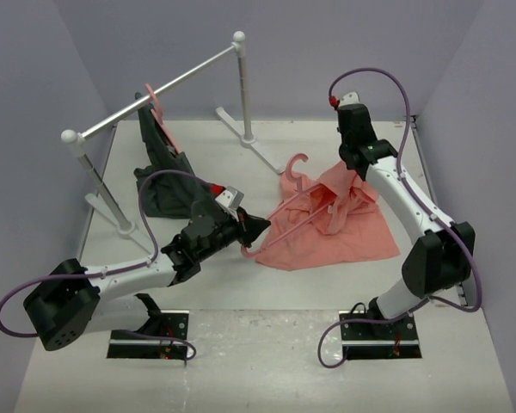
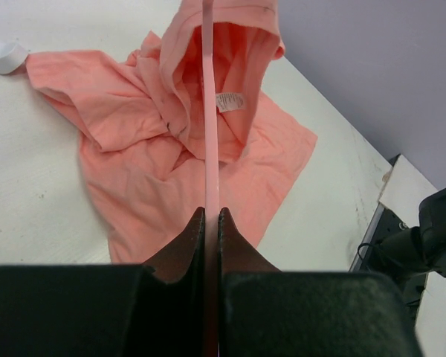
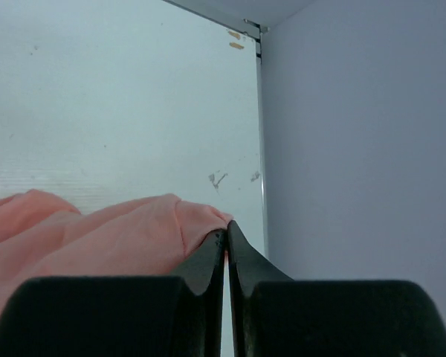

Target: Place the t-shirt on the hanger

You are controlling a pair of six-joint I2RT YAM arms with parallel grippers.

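Closest to the lens, the left gripper [image 2: 212, 212] is holding its black jaws clamped on one straight bar of the thin pink plastic hanger [image 2: 211, 141]. That bar is running away from the jaws and up into the neck opening of the salmon-pink fabric t-shirt [image 2: 134, 171]. One small white label [image 2: 229, 100] is showing inside that neck. Its writing is too small to read, and no other lettering is showing.

The right gripper [image 3: 225, 227] is pinching its jaws together on a fold of the t-shirt, holding that edge above the white worktop [image 1: 267, 361].

From above, the count is coming to two arms, two pink hangers, one t-shirt, one dark grey garment and one white clothes rail [image 1: 189, 72] on two posts. The t-shirt is lying crumpled to the right of the rail and nearer the arms than the rail is. The hanger is sitting partly inside it, its curved hook sticking out toward the rail's right-hand foot. The end in the left gripper is poking out on the side facing the rail's left post.

The second pink hanger [image 1: 157, 107] is hanging on the rail near its middle. It is carrying the dark grey garment [image 1: 168, 172], whose lower part is pooling on the worktop beneath the rail. The t-shirt and the dark grey garment are lying apart.
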